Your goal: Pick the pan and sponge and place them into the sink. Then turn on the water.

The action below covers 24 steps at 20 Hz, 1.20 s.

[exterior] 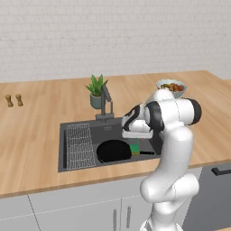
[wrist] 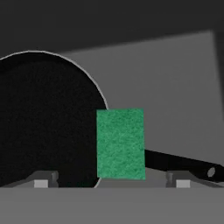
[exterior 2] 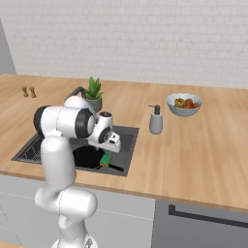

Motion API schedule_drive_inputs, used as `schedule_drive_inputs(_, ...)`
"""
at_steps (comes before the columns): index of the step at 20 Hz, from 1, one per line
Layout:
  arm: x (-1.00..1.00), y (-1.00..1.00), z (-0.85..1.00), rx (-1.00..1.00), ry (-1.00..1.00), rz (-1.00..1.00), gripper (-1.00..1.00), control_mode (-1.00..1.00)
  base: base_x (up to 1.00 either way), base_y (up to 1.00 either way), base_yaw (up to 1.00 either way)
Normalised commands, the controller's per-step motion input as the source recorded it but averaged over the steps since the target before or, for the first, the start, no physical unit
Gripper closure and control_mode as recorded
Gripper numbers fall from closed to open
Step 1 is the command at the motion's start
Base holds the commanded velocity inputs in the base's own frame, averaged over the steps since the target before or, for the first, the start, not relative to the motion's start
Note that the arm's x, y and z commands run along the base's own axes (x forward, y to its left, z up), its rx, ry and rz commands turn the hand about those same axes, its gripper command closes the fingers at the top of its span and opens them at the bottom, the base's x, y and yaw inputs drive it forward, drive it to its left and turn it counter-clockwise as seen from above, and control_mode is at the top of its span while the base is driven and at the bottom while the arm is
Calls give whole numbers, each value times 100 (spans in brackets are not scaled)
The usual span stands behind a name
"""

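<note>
The black pan (exterior: pixel 113 151) lies flat in the dark grey sink (exterior: pixel 63 149), its long handle (wrist: pixel 183 164) pointing right. The green sponge (wrist: pixel 120 143) lies in the sink at the pan's right rim, over the base of the handle. My gripper (wrist: pixel 111 183) hangs just above the sponge with its fingers spread far wider than the sponge, open and touching nothing. From the base, the gripper (exterior: pixel 135 140) points down into the basin over the sponge (exterior: pixel 135 147). The dark faucet (exterior: pixel 106 101) stands behind the sink; no water is in view.
A wire rack (exterior: pixel 80 145) fills the sink's left side. A potted plant (exterior: pixel 96 92) stands behind the faucet. A soap dispenser (exterior 2: pixel 155 119) and a fruit bowl (exterior 2: pixel 184 104) sit right of the sink, and two small shakers (exterior: pixel 13 100) far left.
</note>
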Motion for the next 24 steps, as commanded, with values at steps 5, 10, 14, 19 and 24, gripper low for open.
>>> schedule_drive_inputs(5, -46, 1, 100, 6, -21, 0, -100, -100, 0, 0, 0)
schedule_drive_inputs(10, -23, 0, 100, 2, -17, 1, -100, -100, 0, 0, 0)
schedule_drive_inputs(14, -27, 1, 97, 0, -17, 2, -100, -100, 0, 0, 0)
schedule_drive_inputs(19, -11, 0, 24, 0, -4, 0, -100, -100, 0, 0, 0)
schedule_drive_inputs(24, 0, 0, 0, 1, 0, 0, -100, -100, 0, 0, 0)
